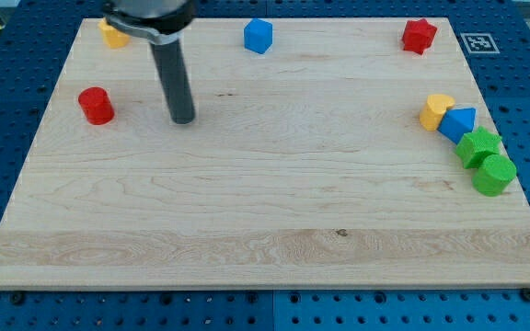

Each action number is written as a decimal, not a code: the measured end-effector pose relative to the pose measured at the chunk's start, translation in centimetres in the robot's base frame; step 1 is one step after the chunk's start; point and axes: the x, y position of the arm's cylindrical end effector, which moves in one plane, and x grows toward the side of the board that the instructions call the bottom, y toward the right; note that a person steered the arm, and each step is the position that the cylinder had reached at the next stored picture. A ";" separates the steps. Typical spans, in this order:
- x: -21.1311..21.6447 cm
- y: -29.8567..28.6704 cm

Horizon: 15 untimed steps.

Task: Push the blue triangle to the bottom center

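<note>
Table (pixel 247 211) wide open, no claw visible; my tip (pixel 183 119) upper left, blue triangle (pixel 457 122) wedged among right-edge neighbours, push risks dragging yellow heart (pixel 436 110).

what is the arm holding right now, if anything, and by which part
Nothing is held. My tip rests on bare board, touching no block: the red cylinder sits apart at the view's left, and the blue triangle is far off at the view's right.
</note>
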 end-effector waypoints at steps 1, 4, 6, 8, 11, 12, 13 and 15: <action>2.5 3.6; 10.4 22.0; 15.2 30.8; 16.6 35.3; 17.2 42.1; 14.1 42.6; 11.3 42.6; 6.3 42.7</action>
